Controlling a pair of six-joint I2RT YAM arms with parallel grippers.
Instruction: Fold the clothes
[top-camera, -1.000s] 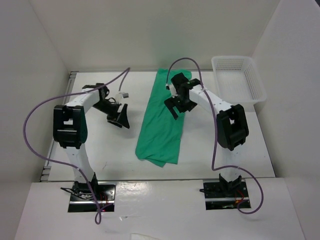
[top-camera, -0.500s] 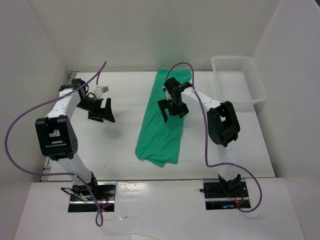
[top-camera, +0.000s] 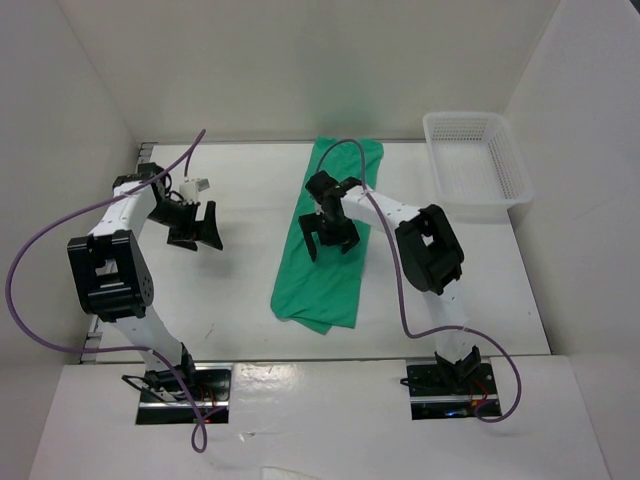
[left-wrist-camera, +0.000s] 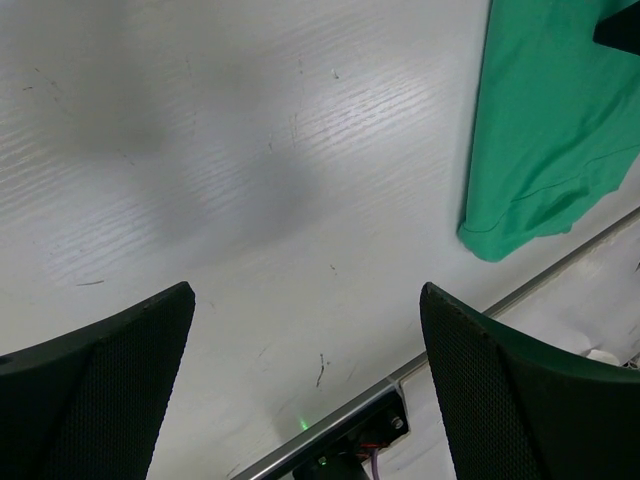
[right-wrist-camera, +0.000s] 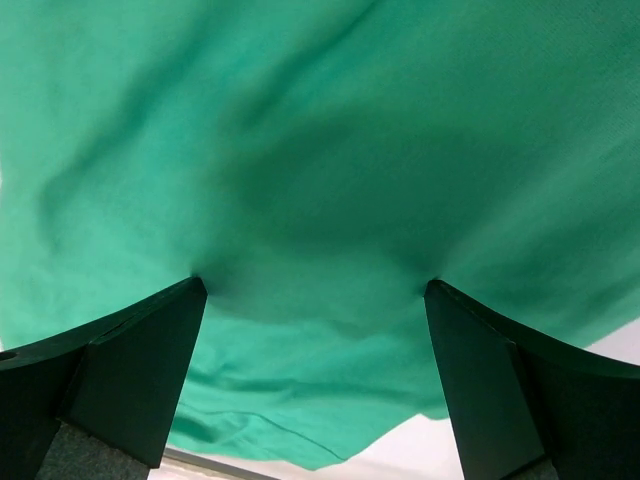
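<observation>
The green T-shirt (top-camera: 325, 275) is lying as a long narrow strip down the middle of the table (top-camera: 240, 290), running from the far edge toward the near side. The right gripper (top-camera: 331, 247) is sitting over the strip's middle with its jaws spread wide, both fingertips (right-wrist-camera: 190, 292) apparently pressing into the cloth, nothing pinched between them. The left gripper (top-camera: 197, 240) is hanging over bare tabletop to the left, well apart from the shirt, jaws wide and gripping nothing. A white mesh basket (top-camera: 466, 116) is sitting at the far right.
</observation>
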